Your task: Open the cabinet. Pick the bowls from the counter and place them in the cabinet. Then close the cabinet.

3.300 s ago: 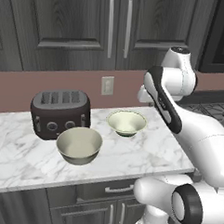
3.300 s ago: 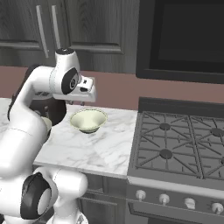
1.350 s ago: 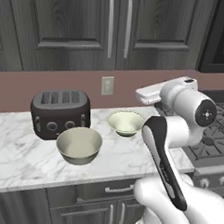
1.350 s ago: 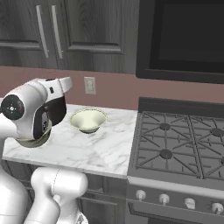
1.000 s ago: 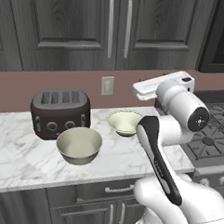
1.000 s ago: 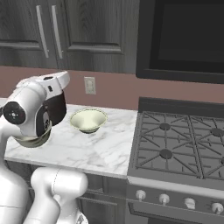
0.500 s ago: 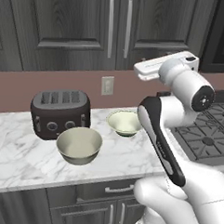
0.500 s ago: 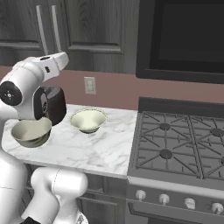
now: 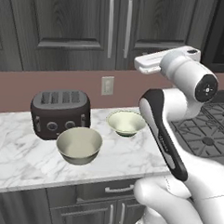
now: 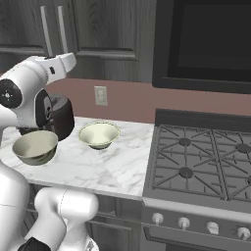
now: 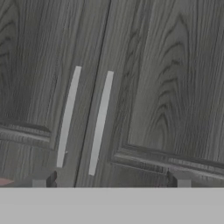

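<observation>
The cabinet (image 11: 144, 87), judged rigid, is best taken by 1 bar handle (image 11: 100, 122); the gripper (image 11: 111, 179) is spread wide.

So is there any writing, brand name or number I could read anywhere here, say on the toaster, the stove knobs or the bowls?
None: no readable text in any view.
Toaster: round dials, no legible marks.
Stove knobs: plain, no numbers visible.
Smaller bowl: no mark visible.
Cabinet: bare wood grain and silver handles.
Wall outlet: blank.
</observation>
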Controlling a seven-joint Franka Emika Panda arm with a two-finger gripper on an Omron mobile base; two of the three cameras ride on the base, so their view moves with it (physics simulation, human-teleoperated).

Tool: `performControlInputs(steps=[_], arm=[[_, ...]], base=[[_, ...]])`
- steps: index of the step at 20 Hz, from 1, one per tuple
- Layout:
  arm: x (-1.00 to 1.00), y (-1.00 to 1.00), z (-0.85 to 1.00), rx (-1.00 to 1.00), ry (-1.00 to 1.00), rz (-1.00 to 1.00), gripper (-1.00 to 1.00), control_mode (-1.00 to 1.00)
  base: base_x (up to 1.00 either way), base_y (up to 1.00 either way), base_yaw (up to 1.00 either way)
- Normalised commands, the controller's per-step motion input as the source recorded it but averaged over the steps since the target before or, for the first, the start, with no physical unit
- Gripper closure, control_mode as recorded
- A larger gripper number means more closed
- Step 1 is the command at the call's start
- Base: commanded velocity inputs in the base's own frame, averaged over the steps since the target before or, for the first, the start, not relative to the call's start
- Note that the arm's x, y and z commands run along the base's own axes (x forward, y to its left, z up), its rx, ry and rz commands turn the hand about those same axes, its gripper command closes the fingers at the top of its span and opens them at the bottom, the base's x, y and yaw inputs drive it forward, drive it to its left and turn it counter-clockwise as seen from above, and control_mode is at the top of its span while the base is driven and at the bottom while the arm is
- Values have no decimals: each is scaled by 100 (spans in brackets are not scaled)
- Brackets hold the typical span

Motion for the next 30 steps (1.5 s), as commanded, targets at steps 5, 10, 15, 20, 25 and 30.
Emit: performControlInputs(steps=[5,10,15,20,25,30], arm=[[1,1,-1,2,0,0,-100,-100],[4,13,-8,0,0,0,-100,-100],[6,22,-15,1,0,0,-100,-100],[26,0,-17,2,0,0,-100,-100],[18,0,-26,5,0,0,-100,-100],[28,0,-26,5,0,0,-100,-100]], base=[[0,0,0],[0,0,0],[0,0,0],[0,0,0],[0,0,0],[0,0,0]])
